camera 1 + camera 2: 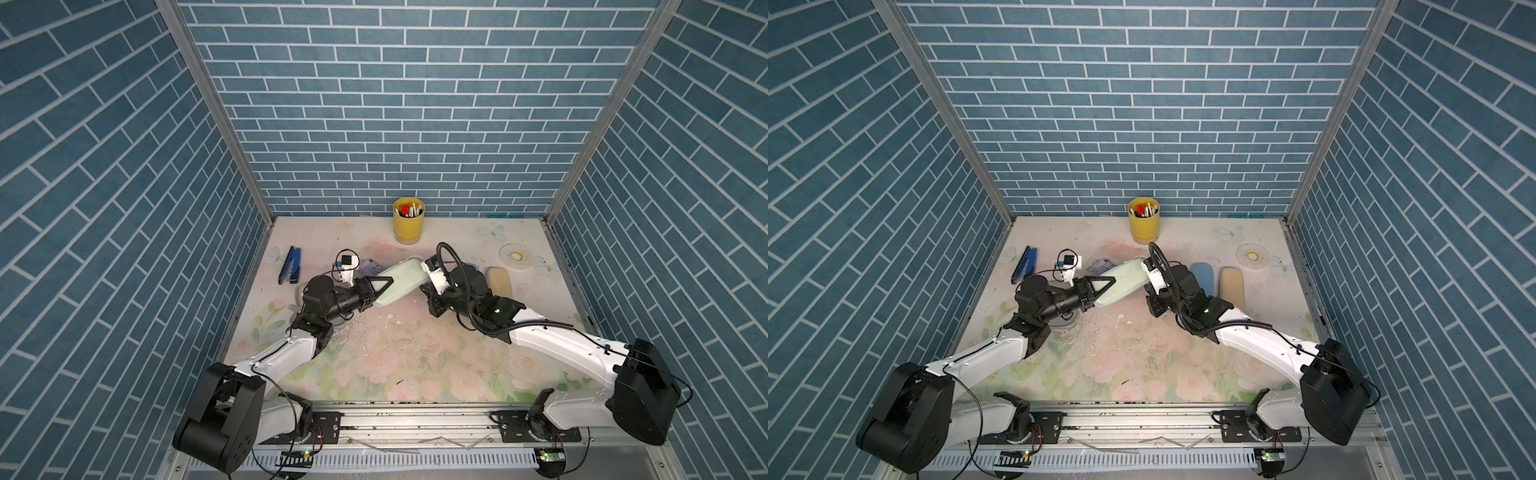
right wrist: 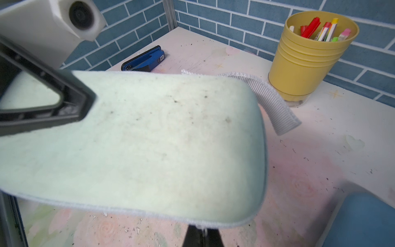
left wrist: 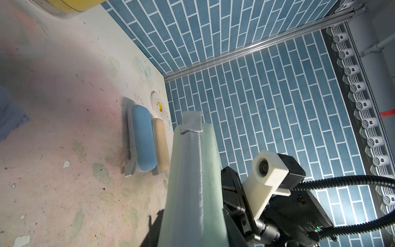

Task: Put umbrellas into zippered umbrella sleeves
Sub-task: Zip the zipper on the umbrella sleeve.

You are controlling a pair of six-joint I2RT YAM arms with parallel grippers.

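We see a robot lab test booth, not a home. Blue brick-print panels (image 1: 374,104) on aluminium posts (image 1: 218,108) enclose a worn floral tabletop (image 1: 415,365). A metal rail (image 1: 415,419) at 6 o'clock carries the left arm (image 1: 286,349) and right arm (image 1: 557,338). A pen cup (image 1: 408,226) stands at 12 and a stapler (image 1: 290,266) lies at 10.

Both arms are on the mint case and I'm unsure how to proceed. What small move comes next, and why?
Probably draw the right end effector slowly along the zip seam. It is shut at the zippered edge of the mint green sleeve, though the pull itself is hidden, while the left end effector clamps one end.
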